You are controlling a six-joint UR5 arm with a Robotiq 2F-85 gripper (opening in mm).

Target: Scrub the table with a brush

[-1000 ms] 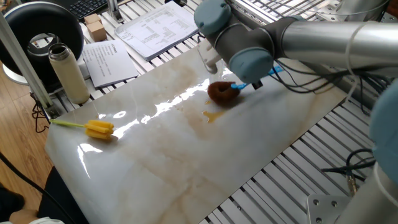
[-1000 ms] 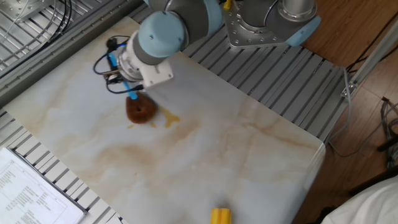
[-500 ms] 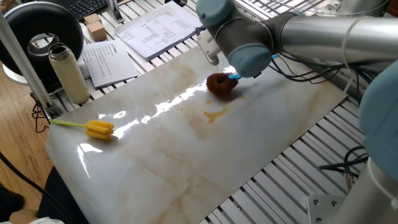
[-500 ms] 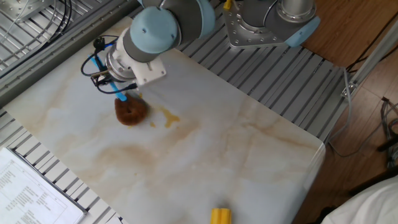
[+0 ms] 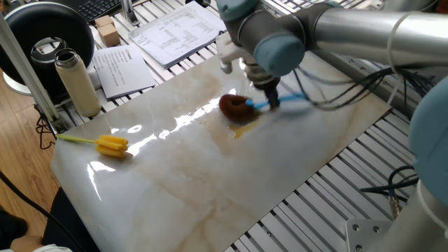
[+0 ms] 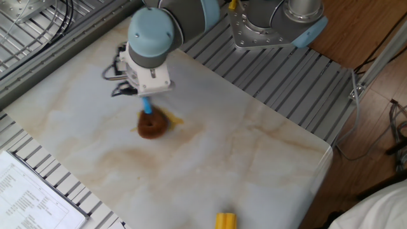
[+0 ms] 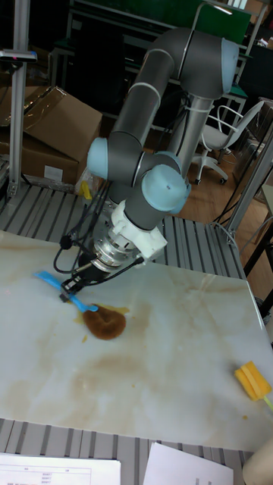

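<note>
The brush has its round brown head (image 5: 234,107) pressed on the white marble-look table (image 5: 210,189), right at the amber stain (image 5: 242,130). Its light-blue handle (image 5: 285,99) slants up into my gripper (image 5: 271,99), which is shut on it. In the other fixed view the brush head (image 6: 152,126) covers the left part of the stain (image 6: 176,121), directly below the gripper (image 6: 145,95). The tall fixed view shows the gripper (image 7: 76,291) holding the handle (image 7: 54,281) above and left of the head (image 7: 104,323).
A yellow sponge-headed brush (image 5: 112,145) lies near the table's left end. A cream flask (image 5: 77,82), papers (image 5: 175,29), a small box (image 5: 106,29) and a black round object (image 5: 49,35) stand beyond the slab. Slatted metal frame (image 5: 315,203) surrounds it.
The gripper has shifted the brush head slightly across the amber stain; half a second ago it was already on the stain.
</note>
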